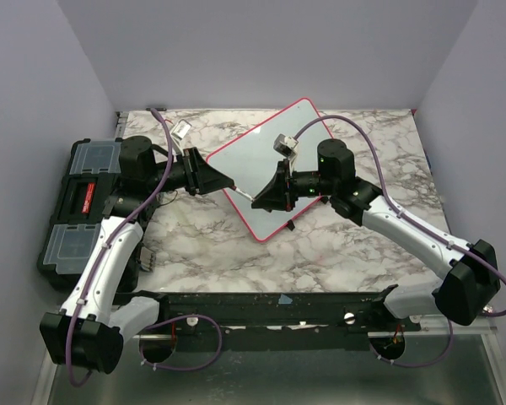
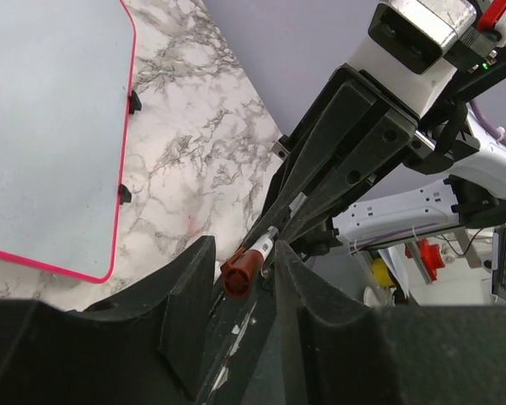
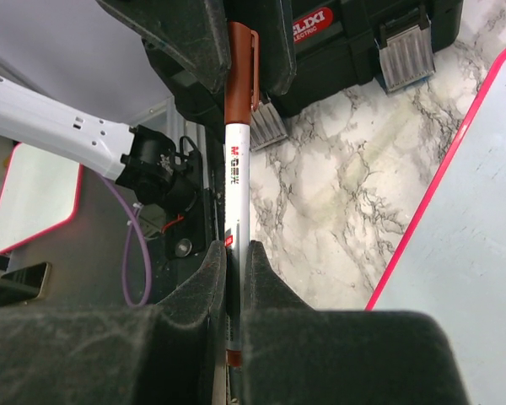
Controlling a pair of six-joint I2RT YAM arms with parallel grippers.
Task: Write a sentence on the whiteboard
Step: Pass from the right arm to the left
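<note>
The whiteboard (image 1: 253, 156) lies tilted on the marble table, pale with a thin red-pink frame. Its surface is blank and no sentence shows on it. It also shows in the left wrist view (image 2: 51, 126) and the right wrist view (image 3: 481, 253). My right gripper (image 1: 258, 201) (image 3: 234, 249) is shut on the white barrel of a marker (image 3: 238, 169) and holds it above the board's near-left edge. The marker's reddish-brown cap (image 2: 241, 272) points into my left gripper (image 1: 227, 181) (image 2: 242, 246). Its jaws are open, one on each side of the cap.
A black toolbox (image 1: 80, 202) (image 3: 346, 34) stands at the table's left edge, behind my left arm. A black rail (image 1: 261, 308) runs along the near edge. Grey walls close the back and both sides. Another red-framed white board (image 3: 29, 202) lies off the table.
</note>
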